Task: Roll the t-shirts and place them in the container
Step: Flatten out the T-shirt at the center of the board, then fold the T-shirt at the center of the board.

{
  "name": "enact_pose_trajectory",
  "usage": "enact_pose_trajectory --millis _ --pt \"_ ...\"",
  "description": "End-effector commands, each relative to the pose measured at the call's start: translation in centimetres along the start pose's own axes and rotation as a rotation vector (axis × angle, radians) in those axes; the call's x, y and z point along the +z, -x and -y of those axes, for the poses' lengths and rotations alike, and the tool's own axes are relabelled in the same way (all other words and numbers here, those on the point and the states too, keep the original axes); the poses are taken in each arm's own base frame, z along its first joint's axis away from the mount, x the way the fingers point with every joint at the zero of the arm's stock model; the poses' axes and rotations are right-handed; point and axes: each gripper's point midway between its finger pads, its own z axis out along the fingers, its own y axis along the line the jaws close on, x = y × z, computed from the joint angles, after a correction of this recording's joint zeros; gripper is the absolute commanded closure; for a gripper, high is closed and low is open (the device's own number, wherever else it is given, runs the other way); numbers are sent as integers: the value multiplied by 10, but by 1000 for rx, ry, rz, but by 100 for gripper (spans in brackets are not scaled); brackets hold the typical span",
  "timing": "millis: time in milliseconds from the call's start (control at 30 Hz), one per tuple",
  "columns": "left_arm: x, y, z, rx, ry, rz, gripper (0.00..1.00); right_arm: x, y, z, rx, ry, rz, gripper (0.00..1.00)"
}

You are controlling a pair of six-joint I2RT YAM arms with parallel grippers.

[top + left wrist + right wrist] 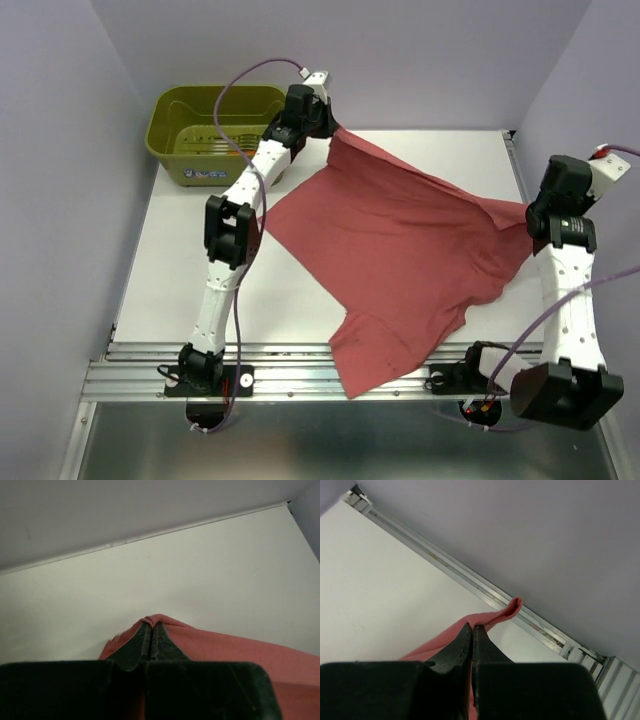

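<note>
While the olive tub [200,150] sits far left, ribbed floor showing, the left gripper [151,625] clamps the rose t-shirt [400,250] by its far corner, the right gripper [472,626] pinches its right edge, cloth spread across the desk [200,270].

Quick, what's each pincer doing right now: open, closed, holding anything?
Left pincer: closed, pinching an edge of the brick-red t-shirt.
Right pincer: closed, pinching another edge of the same t-shirt.

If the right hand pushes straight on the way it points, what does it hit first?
Beyond the shirt it grips, probably the metal edge rail; depth is unclear.
</note>
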Motion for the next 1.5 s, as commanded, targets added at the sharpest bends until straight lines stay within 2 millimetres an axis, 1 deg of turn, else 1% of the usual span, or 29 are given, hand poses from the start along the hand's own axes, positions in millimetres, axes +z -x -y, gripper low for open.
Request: enact_pose_trajectory --millis 0,33,67,100,133,167,200,233,267,333,367,533,600,800,833,933,967,1000,1133,1167,1200,1267,1333,1400,1433,1467 --pt "10 49 5 26 -37 168 100 21 23 -14 104 -40 99 99" --pt "15 48 2 22 -30 181 100 34 17 -22 84 -51 81 99" --pt "22 38 -3 22 -20 175 100 40 15 -27 81 -54 73 99" --pt "25 39 -5 24 -16 193 100 46 14 -32 77 -55 68 99" --pt "27 44 -10 30 -4 222 100 60 3 -39 44 -65 42 99" --pt "32 40 -15 32 6 224 100 66 6 -45 45 -63 47 99" --pt "34 40 -17 34 10 233 100 71 4 -49 35 -64 39 99" --pt "35 42 -25 30 23 240 100 82 -5 -55 12 -72 17 99" --pt "37 42 -30 20 27 244 100 86 0 -61 18 -66 29 99" --pt "37 45 -39 9 40 255 100 95 -2 -68 4 -67 22 99" --pt "35 48 -47 6 54 267 100 104 -4 -74 -2 -65 18 99" --pt "30 65 -61 9 75 317 100 121 -7 -88 -17 -68 13 99" --pt "29 69 -63 10 74 331 100 127 -7 -86 -15 -85 13 99" --pt "28 73 -67 9 63 344 100 126 0 -94 10 -48 27 99" --pt "29 72 -67 9 63 341 100 126 -1 -95 10 -38 23 99" --pt "29 67 -67 11 61 327 100 121 -14 -94 15 -16 -8 99" --pt "29 67 -67 12 59 325 100 117 -15 -93 21 -3 -15 99" --pt "31 61 -68 11 61 312 100 115 -27 -89 19 -7 -45 99" --pt "32 56 -65 12 39 290 100 99 -51 -83 41 17 -131 99" --pt "32 53 -65 11 36 283 100 91 -55 -82 49 41 -155 99" --pt "33 52 -65 9 35 276 100 87 -64 -81 63 48 -181 99" --pt "32 48 -64 9 27 261 100 77 -75 -81 72 82 -226 99" --pt "31 45 -64 12 28 247 100 67 -78 -76 80 96 -245 99" --pt "28 40 -65 25 35 222 100 58 -92 -71 59 106 -288 99" --pt "28 37 -65 32 37 211 100 52 -91 -68 62 118 -289 99" --pt "25 33 -66 40 43 187 100 46 -104 -67 49 140 -328 99"
